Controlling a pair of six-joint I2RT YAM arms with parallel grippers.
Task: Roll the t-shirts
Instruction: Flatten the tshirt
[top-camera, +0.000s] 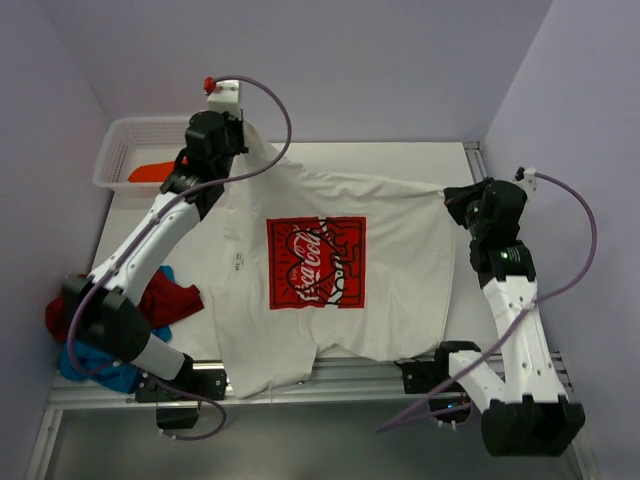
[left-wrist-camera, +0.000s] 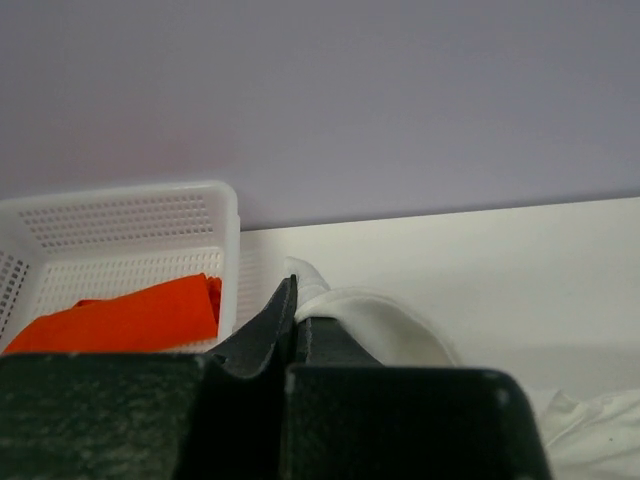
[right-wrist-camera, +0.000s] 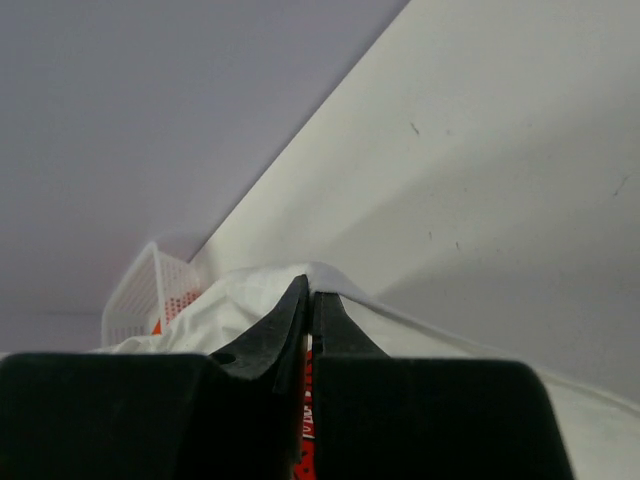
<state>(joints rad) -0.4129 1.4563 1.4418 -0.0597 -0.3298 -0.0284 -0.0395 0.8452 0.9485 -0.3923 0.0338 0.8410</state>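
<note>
The white t-shirt (top-camera: 400, 240) with the red Coca-Cola print (top-camera: 316, 262) is stretched over the table (top-camera: 360, 155), its near part hanging past the front edge. My left gripper (top-camera: 243, 140) is shut on its far left corner (left-wrist-camera: 345, 310). My right gripper (top-camera: 448, 192) is shut on its far right corner (right-wrist-camera: 270, 285), holding the far edge taut. An orange t-shirt (top-camera: 150, 172) lies in the basket, also seen in the left wrist view (left-wrist-camera: 125, 318). A red t-shirt (top-camera: 165, 300) and a blue t-shirt (top-camera: 95, 365) lie bunched at the near left.
A white mesh basket (top-camera: 122, 140) stands at the far left corner; it also shows in the left wrist view (left-wrist-camera: 130, 215) and the right wrist view (right-wrist-camera: 150, 285). Purple walls close the back and sides. A metal rail (top-camera: 350, 375) runs along the front edge.
</note>
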